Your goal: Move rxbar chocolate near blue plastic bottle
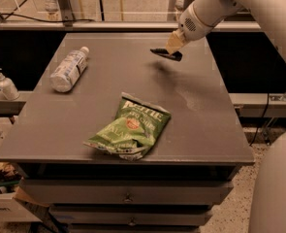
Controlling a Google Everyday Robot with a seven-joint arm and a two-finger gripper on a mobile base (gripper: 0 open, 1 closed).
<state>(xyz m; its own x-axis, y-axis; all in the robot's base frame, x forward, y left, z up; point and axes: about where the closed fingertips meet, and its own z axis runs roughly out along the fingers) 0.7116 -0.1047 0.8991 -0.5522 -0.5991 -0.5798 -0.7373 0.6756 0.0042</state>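
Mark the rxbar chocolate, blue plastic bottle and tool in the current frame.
rxbar chocolate (163, 53): camera view, middle of the dark wrapper.
blue plastic bottle (69, 70): camera view, label at mid-body.
tool (173, 46): camera view, between the fingertips, shut on the bar above the table's (205, 115) far right.

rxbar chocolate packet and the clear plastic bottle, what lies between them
Only bare grey tabletop, in the camera view. The gripper holds the dark flat rxbar chocolate packet above the table's far right; the clear white-capped plastic bottle lies left.
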